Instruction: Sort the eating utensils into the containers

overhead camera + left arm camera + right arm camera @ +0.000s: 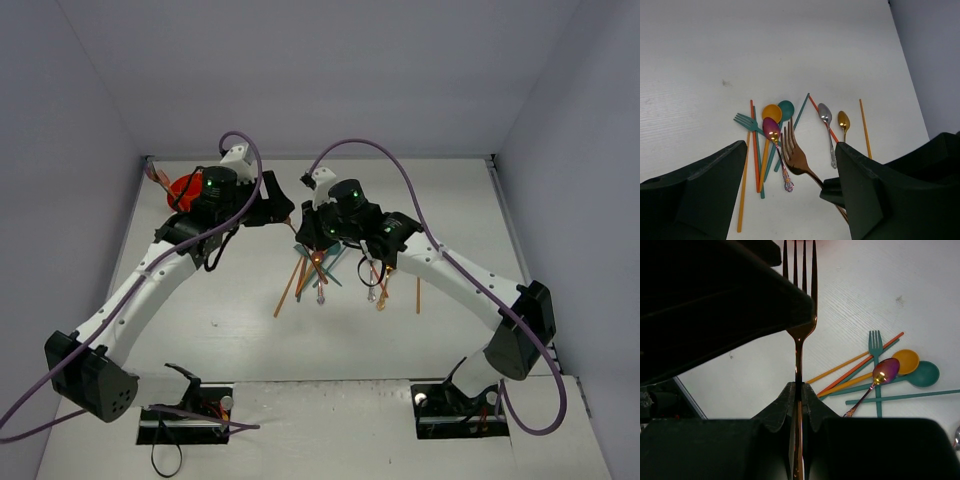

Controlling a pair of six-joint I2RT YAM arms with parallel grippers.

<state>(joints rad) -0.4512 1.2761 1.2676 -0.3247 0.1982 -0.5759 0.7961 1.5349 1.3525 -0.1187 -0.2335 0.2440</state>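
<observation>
Left wrist: left gripper (791,146) spread wide, copper fork (795,156) clenched in right gripper (798,390), loose utensils (771,125) beyond.

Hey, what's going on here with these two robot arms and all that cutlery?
The right gripper is shut on the handle of a copper fork and holds it above the table. The left gripper is open and faces the fork's tines. A teal fork, several spoons and chopsticks lie in a loose pile below. The orange-red cup sits far left, partly hidden by the left arm.
</observation>
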